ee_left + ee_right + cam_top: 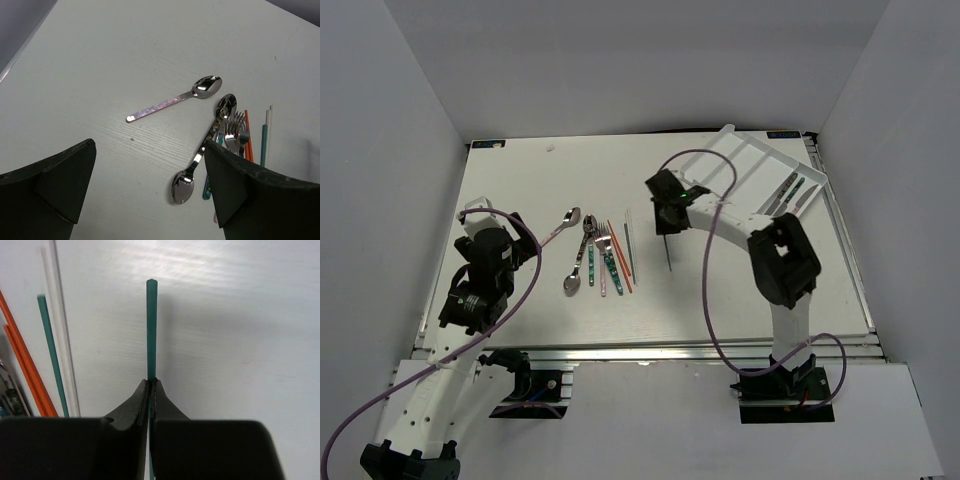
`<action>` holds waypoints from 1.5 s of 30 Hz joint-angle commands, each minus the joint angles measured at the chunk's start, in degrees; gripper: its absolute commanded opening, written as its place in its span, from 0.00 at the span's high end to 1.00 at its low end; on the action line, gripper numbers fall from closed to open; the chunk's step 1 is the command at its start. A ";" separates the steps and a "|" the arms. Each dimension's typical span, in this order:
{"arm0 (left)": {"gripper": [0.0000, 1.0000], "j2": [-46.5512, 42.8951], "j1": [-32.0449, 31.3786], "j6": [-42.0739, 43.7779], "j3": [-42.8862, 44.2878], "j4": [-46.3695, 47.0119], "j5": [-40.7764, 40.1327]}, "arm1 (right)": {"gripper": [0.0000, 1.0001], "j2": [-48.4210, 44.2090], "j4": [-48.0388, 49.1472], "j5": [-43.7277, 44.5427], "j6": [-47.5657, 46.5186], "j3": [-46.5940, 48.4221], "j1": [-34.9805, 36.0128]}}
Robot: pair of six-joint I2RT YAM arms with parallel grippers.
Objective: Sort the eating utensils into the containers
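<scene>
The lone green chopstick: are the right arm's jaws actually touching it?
Touching. The right wrist view shows the right jaws pinched shut on the green chopstick, which pokes out from between them.

Teal chopstick (151,325) tail behind right pincer (150,382)

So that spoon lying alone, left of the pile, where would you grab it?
Mid-handle, coming straight down from above, closing across its narrow width. The pink-handled spoon lies flat, apart from the other utensils, so its slim straight handle has room either side; the rounded bowl might slip. The open left end effector is nearest.
</scene>
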 commanded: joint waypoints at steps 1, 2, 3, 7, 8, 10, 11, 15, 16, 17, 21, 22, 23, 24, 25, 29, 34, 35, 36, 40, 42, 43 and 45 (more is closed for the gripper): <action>0.02 -0.16 -0.14 0.51 -0.17 0.39 0.47 | 1.00 -10.75 4.91 -3.33 -0.99 -2.86 -9.63; 0.02 -0.07 -0.14 0.51 -0.17 0.39 0.56 | 1.00 -11.54 4.83 -2.81 -0.99 -3.47 -11.41; 0.02 -0.07 -0.14 0.51 -0.17 0.39 0.65 | 1.00 -12.50 4.66 -1.67 -0.91 -3.57 -13.42; 0.02 0.02 -0.14 0.60 -0.26 0.48 0.74 | 1.00 -11.99 5.71 -1.22 -0.29 -1.47 -24.92; 0.02 0.20 -0.14 0.60 -0.18 0.48 0.74 | 1.00 -11.20 5.27 -1.31 0.67 -0.33 -26.79; 0.02 0.28 -0.14 0.60 -0.17 0.39 0.65 | 1.00 -7.87 4.66 -2.88 1.64 3.97 -31.78; 0.02 0.37 -0.14 0.60 -0.17 0.39 0.65 | 1.00 -6.55 4.48 -3.24 2.43 5.64 -33.29; 0.02 0.64 -0.14 0.60 -0.26 0.39 0.65 | 1.00 0.21 5.97 -7.00 6.03 13.29 -38.49; 0.02 0.72 -0.14 0.60 -0.26 0.39 0.65 | 1.00 1.10 6.58 -8.15 6.47 14.18 -39.10; 0.02 0.72 -0.14 0.52 -0.26 0.47 0.65 | 1.00 1.81 7.63 -9.29 6.91 14.79 -40.85; 0.02 0.72 -0.14 0.60 -0.26 0.47 0.83 | 1.00 5.93 8.08 -10.36 8.23 17.34 -42.10; 0.02 0.72 -0.14 0.60 -0.26 0.48 0.83 | 1.00 6.81 7.39 -10.01 8.32 18.83 -42.18; 0.02 0.72 -0.14 0.60 -0.26 0.48 0.83 | 1.00 7.52 6.77 -9.66 8.41 19.45 -42.19; 0.02 0.81 -0.14 0.60 -0.26 0.56 0.91 | 1.00 8.74 6.42 -9.92 8.50 19.81 -42.19; 0.02 0.90 -0.14 0.60 -0.26 0.48 0.91 | 1.00 9.10 6.50 -10.18 8.76 19.72 -42.27; 0.02 1.07 -0.14 0.60 -0.26 0.56 1.09 | 0.60 8.85 7.29 -11.42 9.37 18.58 -42.19; 0.02 0.99 -0.14 0.60 -0.26 0.48 1.00 | 0.50 7.44 5.89 -11.86 9.38 20.25 -42.27; 0.02 0.90 -0.14 0.60 -0.26 0.48 1.00 | 0.50 6.48 5.88 -11.86 9.29 20.34 -42.27; 0.02 0.90 -0.14 0.60 -0.26 0.48 1.00 | 0.50 5.95 5.71 -11.94 9.20 20.25 -42.10; 0.02 0.72 -0.14 0.60 -0.26 0.39 0.83 | 0.50 0.07 5.36 -12.21 5.78 16.30 -39.38; 0.02 0.81 -0.14 0.60 -0.17 0.30 0.56 | 0.50 -2.05 5.18 -12.29 2.20 12.45 -34.65; 0.02 0.81 -0.14 0.60 -0.17 0.21 0.39 | 0.50 -4.06 5.01 -12.21 0.69 11.12 -32.97; 0.02 0.81 -0.14 0.51 -0.17 0.12 0.21 | 0.50 -6.00 3.34 -6.96 -2.92 6.99 -26.57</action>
